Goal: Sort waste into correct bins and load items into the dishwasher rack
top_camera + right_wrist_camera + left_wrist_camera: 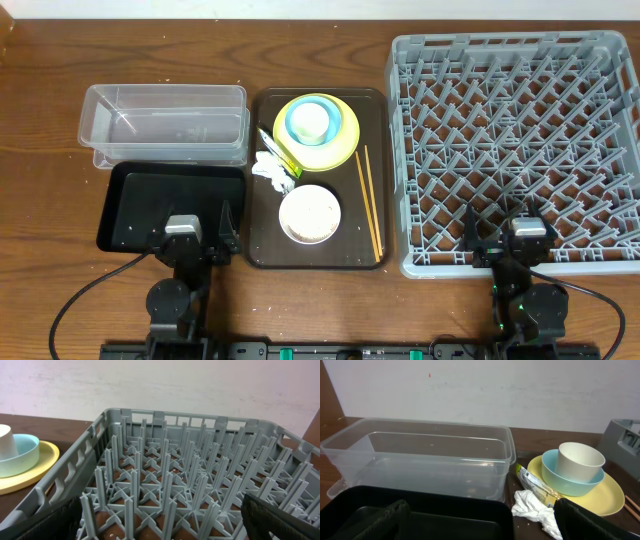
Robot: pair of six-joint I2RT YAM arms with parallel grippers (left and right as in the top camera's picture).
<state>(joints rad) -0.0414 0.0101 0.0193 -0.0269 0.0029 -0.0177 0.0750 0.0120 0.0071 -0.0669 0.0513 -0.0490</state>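
On the dark brown serving tray (262, 245) lie a yellow plate (342, 145) holding a light blue bowl (291, 125) with a small white cup (311, 122) in it, a crumpled white napkin (271, 169), a snack wrapper (281, 151), a white bowl (309, 214) and wooden chopsticks (370, 200). The clear tub (165, 122) and the black tray (170, 200) are on the left. The grey rack (515, 150) is on the right. My left gripper (190, 218) is open and empty over the black tray's near edge. My right gripper (510, 220) is open and empty over the rack's near edge.
The left wrist view shows the tub (420, 455), napkin (532, 507), wrapper (535, 485), cup (580, 460) and a few white grains (519, 521) on the brown tray. The right wrist view shows rack pegs (190, 485) and the plate (30, 475). A white wall stands behind.
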